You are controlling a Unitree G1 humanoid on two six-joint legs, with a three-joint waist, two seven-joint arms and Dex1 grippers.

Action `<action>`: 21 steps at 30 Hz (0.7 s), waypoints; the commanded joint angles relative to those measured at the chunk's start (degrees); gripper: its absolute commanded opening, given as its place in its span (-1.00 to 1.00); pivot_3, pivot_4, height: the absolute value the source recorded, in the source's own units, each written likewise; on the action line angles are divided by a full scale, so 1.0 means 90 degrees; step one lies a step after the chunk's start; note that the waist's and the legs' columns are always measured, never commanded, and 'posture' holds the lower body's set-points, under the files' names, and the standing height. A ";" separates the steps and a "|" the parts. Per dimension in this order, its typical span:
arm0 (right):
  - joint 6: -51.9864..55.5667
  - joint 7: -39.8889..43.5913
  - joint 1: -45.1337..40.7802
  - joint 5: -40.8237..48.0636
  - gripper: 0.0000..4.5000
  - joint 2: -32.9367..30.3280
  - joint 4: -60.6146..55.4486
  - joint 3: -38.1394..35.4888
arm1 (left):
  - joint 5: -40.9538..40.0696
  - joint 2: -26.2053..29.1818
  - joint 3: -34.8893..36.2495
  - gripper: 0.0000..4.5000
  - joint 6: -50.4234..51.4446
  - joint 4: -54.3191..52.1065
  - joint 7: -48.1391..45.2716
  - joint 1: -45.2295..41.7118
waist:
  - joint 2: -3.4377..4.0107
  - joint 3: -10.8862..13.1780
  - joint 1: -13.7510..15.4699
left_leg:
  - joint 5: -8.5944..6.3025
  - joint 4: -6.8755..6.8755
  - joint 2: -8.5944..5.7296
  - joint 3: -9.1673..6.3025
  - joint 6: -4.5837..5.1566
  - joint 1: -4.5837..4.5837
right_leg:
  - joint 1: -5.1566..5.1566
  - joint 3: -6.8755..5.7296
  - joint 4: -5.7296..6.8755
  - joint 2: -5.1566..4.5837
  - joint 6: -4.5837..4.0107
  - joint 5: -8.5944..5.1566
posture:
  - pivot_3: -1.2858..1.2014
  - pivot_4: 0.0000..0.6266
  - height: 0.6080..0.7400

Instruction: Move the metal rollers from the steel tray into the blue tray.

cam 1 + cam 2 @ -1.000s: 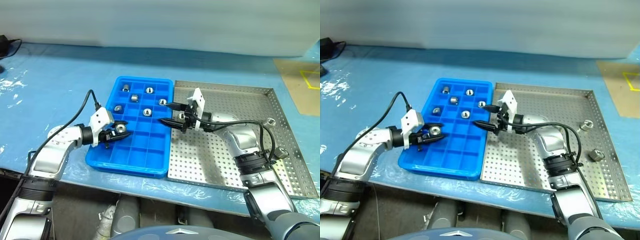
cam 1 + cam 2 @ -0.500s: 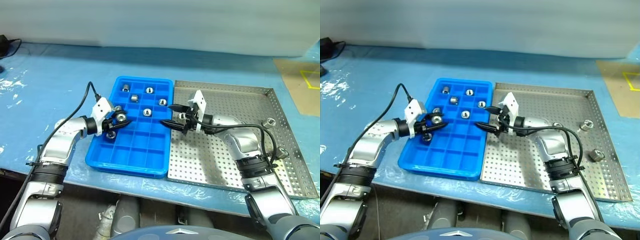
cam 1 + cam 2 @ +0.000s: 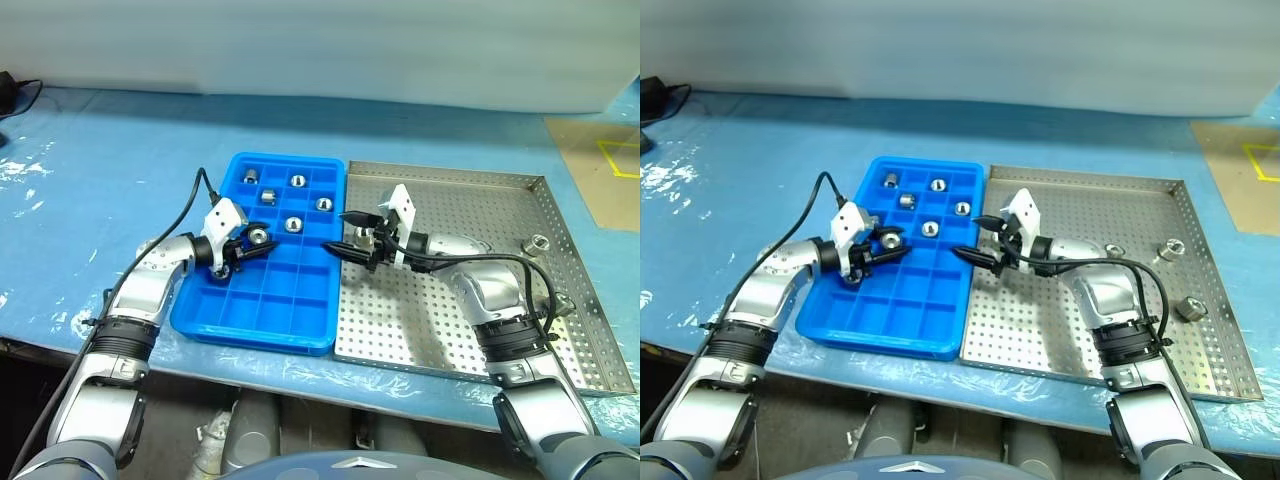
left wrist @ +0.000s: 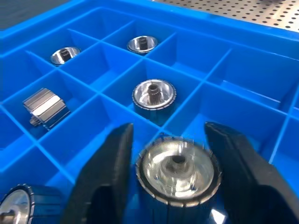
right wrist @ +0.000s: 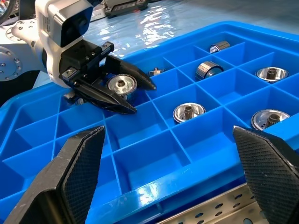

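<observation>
A: Where is the left gripper (image 3: 252, 243)?

B: Over the blue tray (image 3: 262, 305), near its left side and about the middle rows. A roller (image 4: 178, 168) sits between its two black fingers (image 4: 108, 173). In the left wrist view there looks to be a thin gap on each side of the roller, so I cannot tell whether the fingers pinch it or have just let go.

A: And the right gripper (image 3: 344, 232)?

B: It hovers at the seam where the blue tray meets the steel tray (image 3: 430, 330), pointing toward the blue one. Its fingers (image 5: 78, 172) stand wide apart with nothing between them.

A: Where are the other rollers?

B: Several sit in the far compartments of the blue tray, one to a cell: one (image 3: 251, 176) at the far left, one (image 3: 298, 181) past an empty cell in the far row, one lying on its side (image 3: 268, 196), one (image 3: 324, 204) by the right wall, one (image 3: 293, 224) a row nearer.

A: Anything left on the steel tray?

B: Yes. One roller (image 3: 1167, 250) lies near the right rim and another (image 3: 1185, 309) a little nearer on the same side. A third small metal piece (image 3: 1115, 250) shows just past the right arm, though it is partly hidden
</observation>
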 commanded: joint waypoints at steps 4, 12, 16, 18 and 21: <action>-0.0029 -0.0041 -0.0001 0.0062 1.00 -0.0035 -0.0301 -0.0160 | -0.0052 -0.0053 0.0104 0.64 0.0117 0.0096 0.0139 -0.0272 | 0.0000 0.0000 0.0002 | 0.0000 0.0000 0.0000 0.0000 0.0000 0.0001 | 0.0002 0.0000 0.0000 0.0000 0.0000 0.0000 | 0.10 -0.52 1.00; -0.0028 -0.0161 -0.0080 0.0140 1.00 -0.0168 -0.0273 -0.0465 | -0.0211 -0.0130 0.0190 0.64 0.0074 0.0223 -0.0003 -0.1100 | 0.0000 0.0000 -0.0001 | 0.0000 0.0001 -0.0001 0.0001 0.0001 -0.0001 | 0.0000 0.0000 -0.0001 0.0000 -0.0001 0.0000 | 0.06 -0.52 1.00; -0.0037 -0.0292 -0.0043 0.0129 1.00 -0.0294 -0.0315 -0.0691 | -0.0209 -0.0333 0.0209 0.64 -0.0016 0.0711 0.0064 -0.1788 | 0.0000 0.0000 -0.0010 | 0.0002 0.0002 -0.0002 0.0003 0.0003 -0.0003 | 0.0000 0.0001 -0.0002 0.0000 -0.0001 0.0000 | 0.02 -0.52 1.00; -0.0020 -0.0389 0.0018 0.0147 1.00 -0.0358 -0.0387 -0.0847 | -0.0105 -0.0471 0.0159 0.64 -0.0212 0.1135 0.0062 -0.2164 | 0.0000 0.0000 -0.0024 | 0.0002 0.0004 -0.0002 0.0004 0.0004 -0.0003 | 0.0000 0.0001 0.0000 0.0000 -0.0001 0.0001 | 0.00 -0.52 1.00; 0.0051 -0.0558 0.0149 0.0202 1.00 -0.0467 -0.0569 -0.1115 | 0.0102 -0.0701 -0.0021 0.64 -0.0635 0.2000 -0.0142 -0.2828 | -0.0001 0.0001 -0.0047 | 0.0010 0.0007 -0.0004 0.0005 0.0020 -0.0003 | 0.0000 0.0005 0.0000 0.0000 0.0000 0.0001 | -0.05 -0.52 1.00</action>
